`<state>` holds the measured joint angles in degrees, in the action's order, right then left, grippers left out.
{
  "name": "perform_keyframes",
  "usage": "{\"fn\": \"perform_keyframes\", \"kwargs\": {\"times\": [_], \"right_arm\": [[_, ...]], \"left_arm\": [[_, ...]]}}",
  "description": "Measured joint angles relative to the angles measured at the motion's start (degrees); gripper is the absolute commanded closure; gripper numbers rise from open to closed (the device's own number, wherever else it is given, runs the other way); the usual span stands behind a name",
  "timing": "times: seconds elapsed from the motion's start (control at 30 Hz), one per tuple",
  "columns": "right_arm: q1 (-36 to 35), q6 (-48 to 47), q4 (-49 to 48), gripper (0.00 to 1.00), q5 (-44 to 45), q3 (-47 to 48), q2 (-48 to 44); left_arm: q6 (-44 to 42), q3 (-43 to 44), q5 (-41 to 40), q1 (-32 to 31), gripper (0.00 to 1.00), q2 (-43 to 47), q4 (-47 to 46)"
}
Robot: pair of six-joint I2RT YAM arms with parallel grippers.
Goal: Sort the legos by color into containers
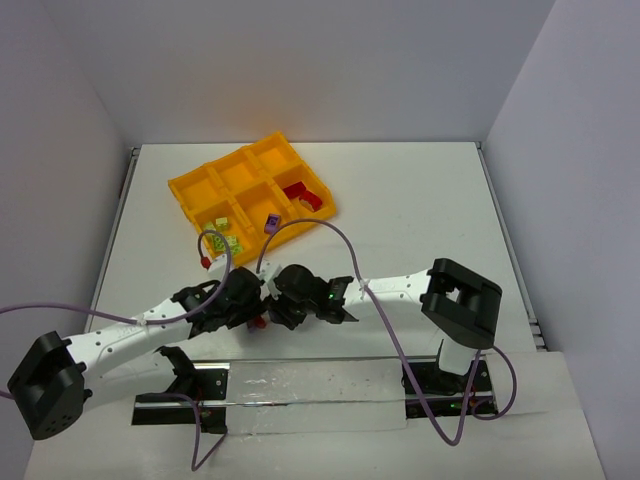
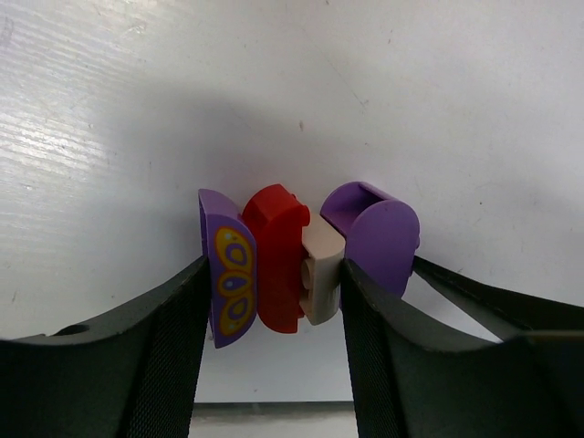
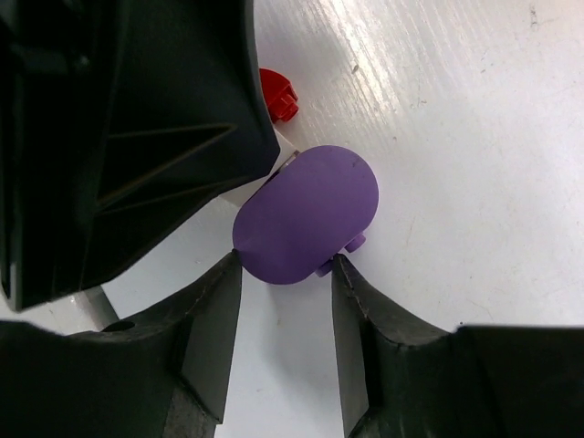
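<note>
Close to the bases, the left gripper (image 2: 274, 294) is clamped across a stuck cluster (image 2: 272, 246) of purple, red and beige legos, stacked side to side between its pads. The purple rounded brick (image 3: 306, 210) juts off the cluster's right end towards the right gripper (image 3: 285, 266), whose jaws appear to nip its near edge. Bare white table (image 1: 420, 210) lies beyond; the tray (image 1: 180, 192) sits farther off, to the left

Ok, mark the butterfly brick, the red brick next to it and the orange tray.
butterfly brick (image 2: 230, 281), left wrist view, on its printed purple face.
red brick (image 2: 274, 260), left wrist view, on its rounded side.
orange tray (image 1: 203, 190), top external view, on the bare floor of an empty cell.
</note>
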<state>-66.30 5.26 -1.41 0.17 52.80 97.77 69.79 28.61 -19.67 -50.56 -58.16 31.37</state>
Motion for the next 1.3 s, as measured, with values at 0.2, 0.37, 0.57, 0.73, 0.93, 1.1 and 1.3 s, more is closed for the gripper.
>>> {"fn": "perform_keyframes", "kwargs": {"times": [0.2,0.37,0.57,0.73,0.93,1.1,1.3], "right_arm": [[2.0,1.4,-3.8,0.70,-1.9,-3.2,-1.3],[5.5,3.8,-5.6,0.71,-1.9,-5.6,-2.9],[8.1,6.4,-7.9,0.72,0.1,-5.8,-3.1],[8.9,8.6,-8.4,0.71,1.0,-6.8,-3.9],[12.5,11.9,-8.1,0.43,2.2,-10.8,-9.0],[17.2,15.1,-6.6,0.26,3.6,-15.2,-18.3],[24.7,17.8,-1.9,0.24,4.5,-16.9,-29.0]], "left_arm": [[0.2,-0.9,0.0,0.7,0.69,1.1,-1.7],[0.0,-0.9,1.3,0.8,0.68,1.8,-4.0],[-2.1,-0.2,4.2,0.8,0.67,-2.0,-5.5],[-4.6,3.8,4.6,1.7,0.64,-7.4,-6.4],[-7.3,7.4,4.5,2.9,0.59,-9.4,-6.8],[-10.6,10.9,3.5,3.1,0.36,-8.0,-5.1],[-22.2,22.1,3.4,3.2,0.02,-14.3,-3.9]]}}
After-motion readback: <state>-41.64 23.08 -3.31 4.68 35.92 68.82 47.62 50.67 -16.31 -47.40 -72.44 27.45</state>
